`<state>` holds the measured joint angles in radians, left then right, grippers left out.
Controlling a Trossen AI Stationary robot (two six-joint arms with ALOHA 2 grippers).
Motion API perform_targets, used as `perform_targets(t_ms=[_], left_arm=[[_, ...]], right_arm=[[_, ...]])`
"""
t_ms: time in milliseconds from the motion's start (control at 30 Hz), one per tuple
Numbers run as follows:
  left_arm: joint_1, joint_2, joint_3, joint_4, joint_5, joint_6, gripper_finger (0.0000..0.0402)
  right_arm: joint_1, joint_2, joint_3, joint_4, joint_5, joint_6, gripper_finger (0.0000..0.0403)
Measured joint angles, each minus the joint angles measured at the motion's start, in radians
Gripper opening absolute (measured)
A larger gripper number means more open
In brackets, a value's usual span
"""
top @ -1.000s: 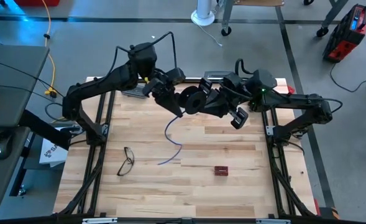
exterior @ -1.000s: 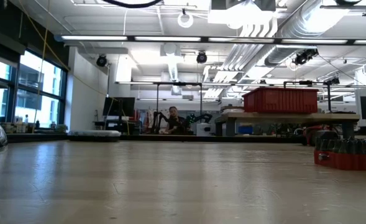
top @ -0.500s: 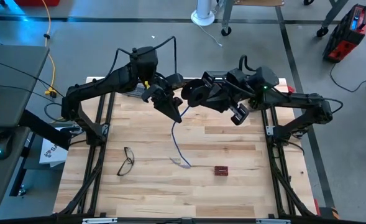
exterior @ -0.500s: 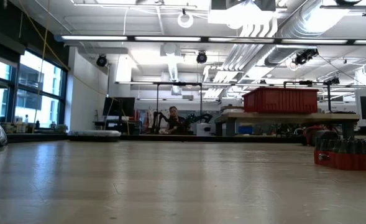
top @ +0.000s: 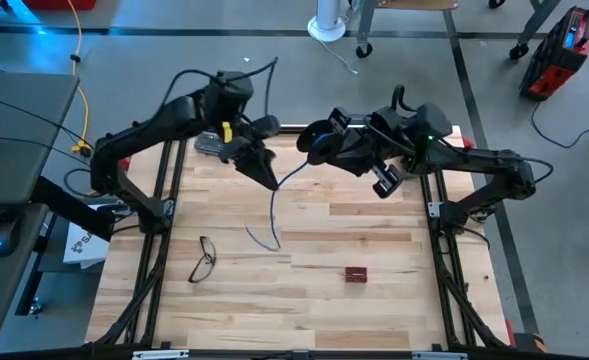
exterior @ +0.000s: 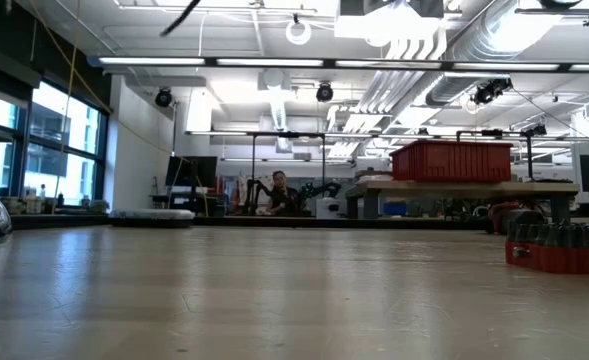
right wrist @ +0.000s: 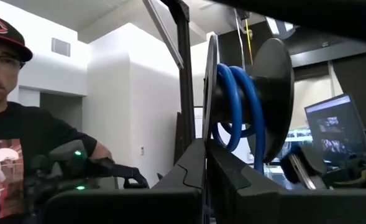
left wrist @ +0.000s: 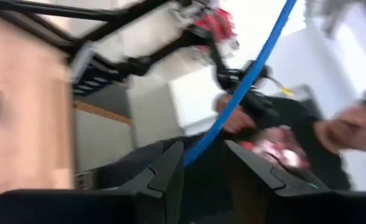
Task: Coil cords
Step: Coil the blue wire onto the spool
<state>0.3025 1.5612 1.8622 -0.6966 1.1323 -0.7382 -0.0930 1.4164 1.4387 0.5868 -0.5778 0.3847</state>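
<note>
A black spool (top: pixel 317 142) with blue cord wound between its two flanges (right wrist: pixel 235 106) hangs above the table's far middle, with my right gripper (right wrist: pixel 205 146) shut on it. The cord's loose length (top: pixel 274 215) runs from the spool past my left gripper (top: pixel 272 180) and hangs toward the table. In the left wrist view the blue cord (left wrist: pixel 245 81) passes between that gripper's (left wrist: pixel 204 146) open fingers. My left gripper has the cord (left wrist: pixel 192 149) running between its open fingers, close to one finger (left wrist: pixel 173 165); I cannot tell whether it touches. My right gripper pinches the rim of one spool flange (right wrist: pixel 209 124) between its two fingers, which point slightly upward from the table's right. The spool is lifted clear, standing on edge.
Eyeglasses (top: pixel 203 258) lie near the table's left front, and a small red block (top: pixel 355 273) lies right of the middle front. A grey object (top: pixel 209 146) sits at the far left. A person (right wrist: pixel 9 143) stands beyond the table.
My left gripper has drawn back toward the table's far left and turned. The cord's hanging length has swung, and now slants from the spool to the left gripper before dropping. The spool has turned only a little.
</note>
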Motion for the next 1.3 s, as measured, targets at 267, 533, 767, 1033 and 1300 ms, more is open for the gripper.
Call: perform_targets(t_ms=[267,533,767,1033,1300], left_arm=[[0.123,-0.135,0.0,-0.341,-0.374,0.322,0.0107],[0.083,-0.189,0.001,-0.337,-0.738,0.479,0.0107],[-0.004,-0.098,0.001,-0.294,-0.871,0.572,0.0123],[-0.101,0.034,-0.001,-0.148,-0.875,0.593,0.0162],[-0.144,0.037,-0.107,0.15,-0.884,0.591,0.0175]], right_arm=[[-0.033,-0.022,0.0,-0.084,0.005,0.009,0.0],[-0.06,-0.029,0.0,-0.095,0.047,0.061,0.0],[-0.06,-0.029,0.0,-0.093,0.106,0.067,0.0],[-0.06,-0.038,0.0,-0.081,0.102,0.042,0.0],[-0.066,-0.065,0.0,-0.067,0.094,0.026,0.0]])
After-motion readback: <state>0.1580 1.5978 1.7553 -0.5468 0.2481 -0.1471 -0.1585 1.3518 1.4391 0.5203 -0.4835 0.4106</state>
